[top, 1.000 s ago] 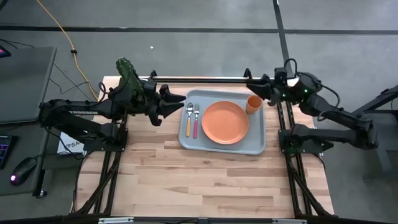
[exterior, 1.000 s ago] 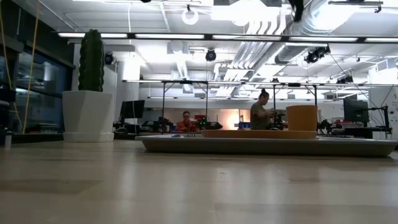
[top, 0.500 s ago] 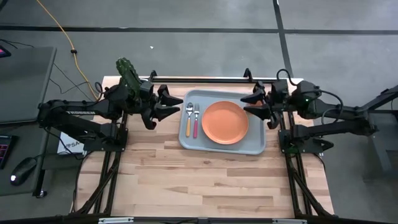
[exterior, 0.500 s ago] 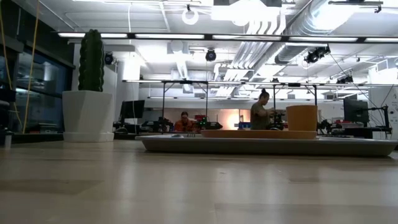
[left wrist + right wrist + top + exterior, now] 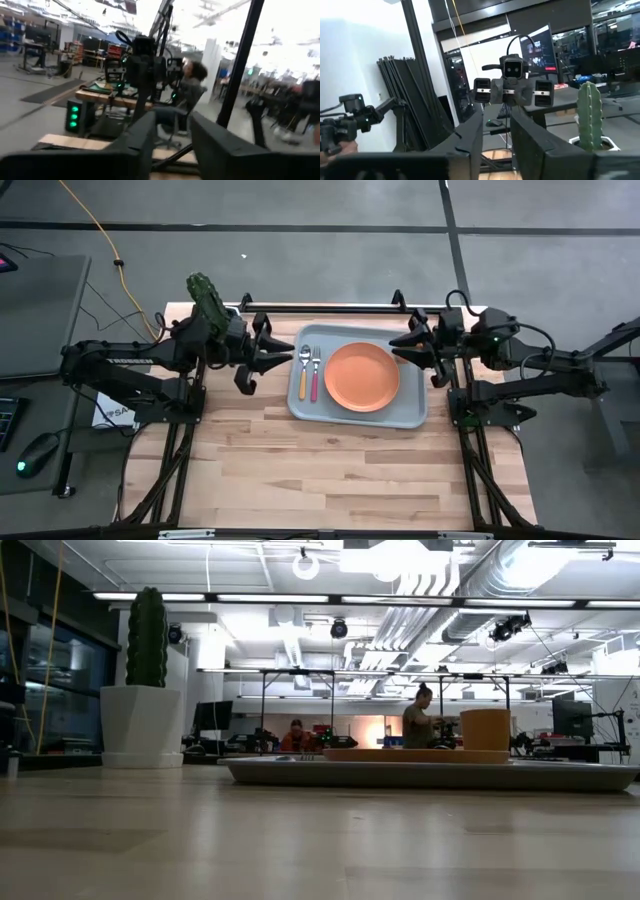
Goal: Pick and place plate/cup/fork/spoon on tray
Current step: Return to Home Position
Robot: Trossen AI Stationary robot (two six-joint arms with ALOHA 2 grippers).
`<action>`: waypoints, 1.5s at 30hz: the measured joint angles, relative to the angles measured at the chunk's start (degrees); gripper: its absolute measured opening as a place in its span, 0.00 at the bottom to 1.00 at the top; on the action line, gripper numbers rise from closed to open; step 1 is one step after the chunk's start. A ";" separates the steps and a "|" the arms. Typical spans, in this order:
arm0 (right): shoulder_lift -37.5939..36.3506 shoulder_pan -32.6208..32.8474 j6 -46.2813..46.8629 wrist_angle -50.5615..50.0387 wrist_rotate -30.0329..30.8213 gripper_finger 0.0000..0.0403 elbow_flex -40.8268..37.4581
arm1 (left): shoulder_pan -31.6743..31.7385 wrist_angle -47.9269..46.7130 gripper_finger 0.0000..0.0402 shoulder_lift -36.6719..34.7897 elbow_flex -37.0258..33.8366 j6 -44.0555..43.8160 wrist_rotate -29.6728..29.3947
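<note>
The grey-blue tray lies at the table's far middle. On it lie the orange plate, the spoon with its orange-yellow handle and the pink-handled fork, side by side left of the plate. The orange cup stands upright on the tray in the low view; in the high view my right gripper hides it. My left gripper is open and empty just left of the tray. My right gripper is open and empty above the tray's far right corner.
A cactus in a white faceted pot stands at the table's far left corner, behind my left arm. A black bar runs along the far edge. The near half of the wooden table is bare. People sit and stand in the room beyond.
My right gripper has gone from the far edge toward the near edge and now covers the cup in the high view. My left arm has barely moved. The tableware has stayed where it was.
</note>
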 joint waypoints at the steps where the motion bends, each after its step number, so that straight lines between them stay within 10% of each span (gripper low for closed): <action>1: 0.00 0.00 -0.07 -0.30 0.02 0.20 0.00 | 0.00 -0.74 0.23 0.00 0.00 1.55 0.05; 5: 0.00 0.00 0.74 -2.55 0.21 0.10 0.00 | 0.68 -3.26 0.03 -0.30 0.00 3.78 3.24; 31: -0.04 0.00 4.01 -8.12 -0.59 0.00 0.00 | -4.64 -13.38 0.00 -6.15 -0.17 3.35 -2.39; 45: -0.04 -0.02 4.03 -9.53 -3.98 0.00 0.00 | -5.01 -5.66 0.00 -18.36 -14.09 0.34 -3.75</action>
